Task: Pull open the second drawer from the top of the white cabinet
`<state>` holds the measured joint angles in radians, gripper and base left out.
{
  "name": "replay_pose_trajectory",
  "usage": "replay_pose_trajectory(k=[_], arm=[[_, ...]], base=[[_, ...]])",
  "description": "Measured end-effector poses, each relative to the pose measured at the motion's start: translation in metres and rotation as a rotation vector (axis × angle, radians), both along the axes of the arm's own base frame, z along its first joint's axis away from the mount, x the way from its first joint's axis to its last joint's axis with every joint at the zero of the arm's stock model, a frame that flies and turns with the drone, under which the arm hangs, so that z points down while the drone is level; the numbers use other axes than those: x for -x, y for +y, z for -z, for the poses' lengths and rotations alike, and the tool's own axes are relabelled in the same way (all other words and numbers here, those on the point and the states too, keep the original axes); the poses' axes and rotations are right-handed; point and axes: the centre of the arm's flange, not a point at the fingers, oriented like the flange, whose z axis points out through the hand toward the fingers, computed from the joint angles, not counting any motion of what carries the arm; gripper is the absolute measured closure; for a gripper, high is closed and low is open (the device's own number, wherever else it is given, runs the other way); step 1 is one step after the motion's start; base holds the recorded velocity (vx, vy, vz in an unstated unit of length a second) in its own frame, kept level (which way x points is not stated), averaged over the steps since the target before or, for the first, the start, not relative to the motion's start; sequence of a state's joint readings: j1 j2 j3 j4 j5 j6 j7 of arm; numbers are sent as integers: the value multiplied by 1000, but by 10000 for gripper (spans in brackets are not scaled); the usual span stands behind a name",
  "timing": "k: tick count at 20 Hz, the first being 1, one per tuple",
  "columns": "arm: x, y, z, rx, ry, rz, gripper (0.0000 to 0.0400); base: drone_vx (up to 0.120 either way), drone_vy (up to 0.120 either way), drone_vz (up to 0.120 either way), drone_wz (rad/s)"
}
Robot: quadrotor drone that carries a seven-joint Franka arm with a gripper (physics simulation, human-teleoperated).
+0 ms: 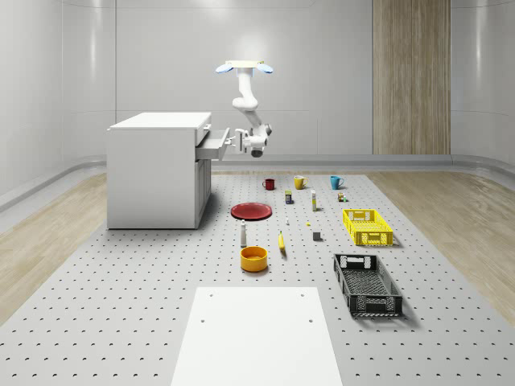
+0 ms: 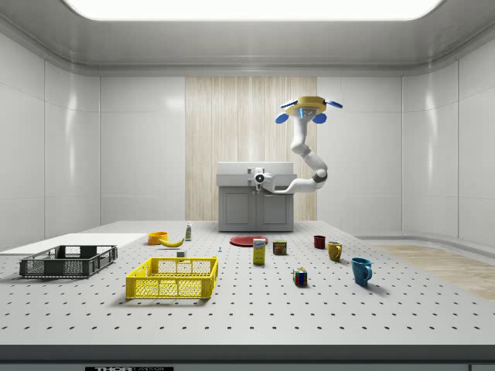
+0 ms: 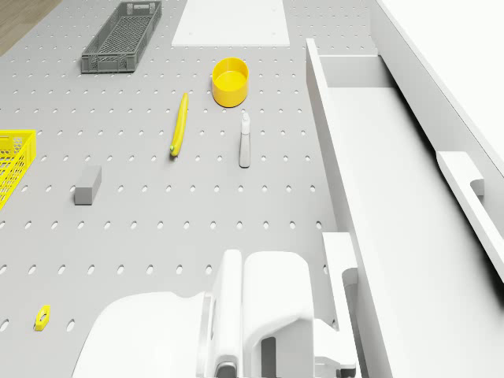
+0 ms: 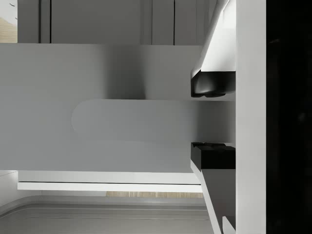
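Note:
The white cabinet (image 1: pixel 157 173) stands at the whole-scene view's left. Its second drawer from the top (image 1: pixel 212 144) juts out of the front; in the drone view the drawer (image 3: pixel 378 157) is seen from above, pulled out below the top drawer's handle (image 3: pixel 465 189). My gripper (image 1: pixel 238 143) is at the drawer's front. In the wrist view the gripper (image 4: pixel 213 121) has its black pads (image 4: pixel 212 83) pressed above and below the drawer handle (image 4: pixel 136 121), shut on it. The drone (image 1: pixel 244 68) hovers high, just off the cabinet's front, with the arm bent down to the drawer.
On the perforated floor in front of the cabinet lie a red plate (image 1: pixel 251 211), a yellow bowl (image 1: pixel 253 258), a banana (image 1: pixel 282 241) and a white bottle (image 1: pixel 243 234). A yellow crate (image 1: pixel 368 226), a black crate (image 1: pixel 367 284), mugs (image 1: pixel 299 182) and a white mat (image 1: pixel 257 338) lie further off.

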<state>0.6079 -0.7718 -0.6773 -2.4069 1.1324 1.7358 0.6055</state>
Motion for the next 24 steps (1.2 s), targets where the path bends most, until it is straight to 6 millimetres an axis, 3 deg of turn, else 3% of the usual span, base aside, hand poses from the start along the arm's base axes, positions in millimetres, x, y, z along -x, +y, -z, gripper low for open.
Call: replay_pose_trajectory(k=[2,5,7,8,9,14,19,24], arm=[[2,-10,-3,14,-12,-1,225],[1,-21,-1,5,-11,0,265],[1,-30,-1,4,-3,0,264],[2,-35,-3,6,16,-1,254],[4,-41,-9,17,46,-1,194],[2,-53,-5,10,21,0,238],[1,-58,-3,1,13,0,148],[0,-59,-2,-4,10,0,114]], base=[[0,0,0,0],[0,0,0,0],[0,0,0,0],[0,0,0,0],[0,0,0,0],[0,0,0,0],[0,48,0,0],[0,88,0,0]])
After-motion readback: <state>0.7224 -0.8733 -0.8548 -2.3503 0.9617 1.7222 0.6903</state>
